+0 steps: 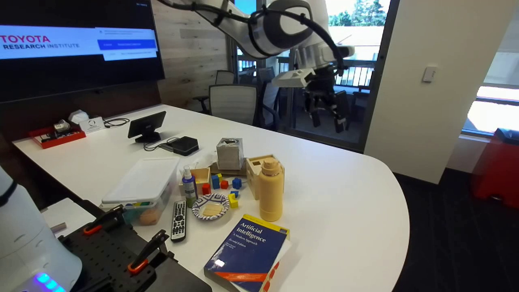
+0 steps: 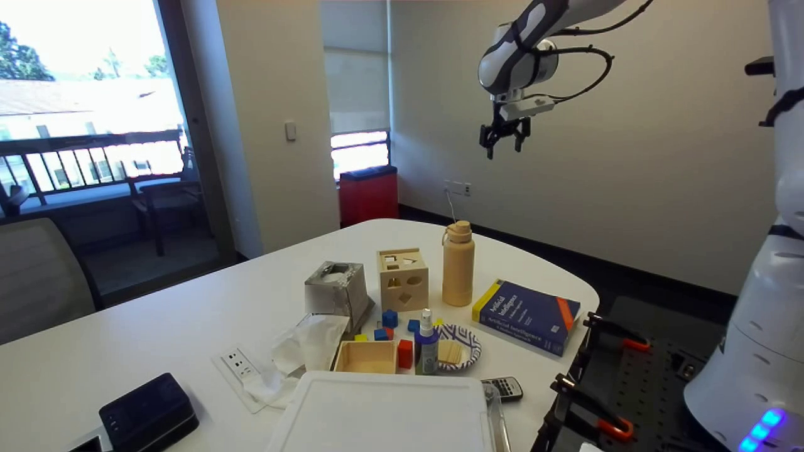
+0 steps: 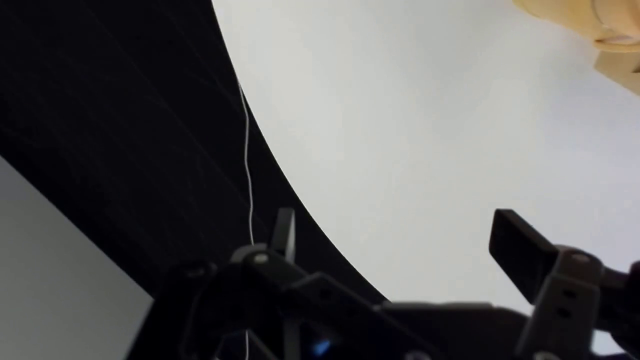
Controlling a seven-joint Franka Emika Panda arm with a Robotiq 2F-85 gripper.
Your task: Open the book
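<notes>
The book lies shut and flat on the white table, with its dark blue front cover up. It has a yellow band at one end and an orange stripe at the other. It also shows in an exterior view, with its spine towards that camera. My gripper is open and empty, high in the air and well away from the book. It also shows in an exterior view. In the wrist view the jaws stand wide apart with nothing between them. The book is out of the wrist view.
A tall yellow bottle stands beside the book, with a wooden shape box behind it. A patterned bowl, a remote and a spray bottle are near. The curved table edge shows below the gripper.
</notes>
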